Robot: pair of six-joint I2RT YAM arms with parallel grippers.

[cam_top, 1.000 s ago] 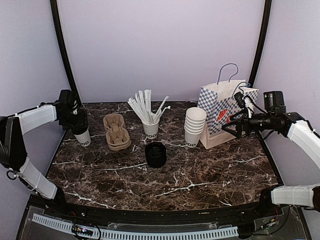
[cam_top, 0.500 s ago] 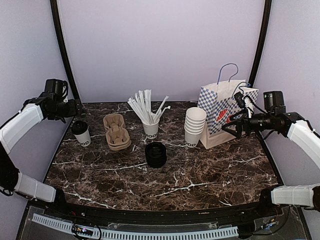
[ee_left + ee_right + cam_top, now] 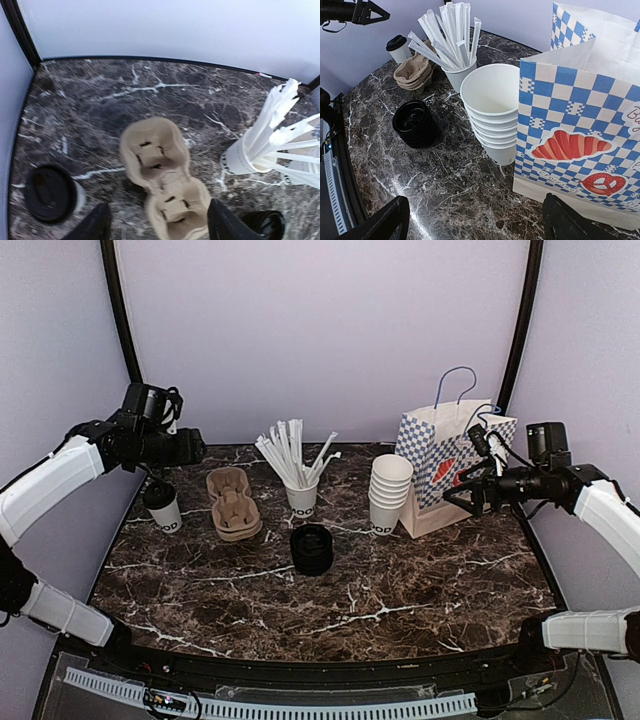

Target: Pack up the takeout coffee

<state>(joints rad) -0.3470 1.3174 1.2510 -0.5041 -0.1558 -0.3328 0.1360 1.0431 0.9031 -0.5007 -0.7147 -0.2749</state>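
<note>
Well, the takeout coffee (image 3: pixel 163 510) stands upright just left of the brown pulp carrier (image 3: pixel 233 503), its black lid (image 3: pixel 158 494) on and nothing touching it. Up in the air over the carrier's left side, the left gripper (image 3: pixel 190 448) has its jaws spread wide and empty. Far off to the carrier's right, the right gripper (image 3: pixel 462 497) is likewise spread wide, holding nothing.

A brown cup carrier (image 3: pixel 162 182) lies on the marble table (image 3: pixel 150 80) between the lidded coffee cup (image 3: pixel 50 192) and a straw cup (image 3: pixel 242 157).
</note>
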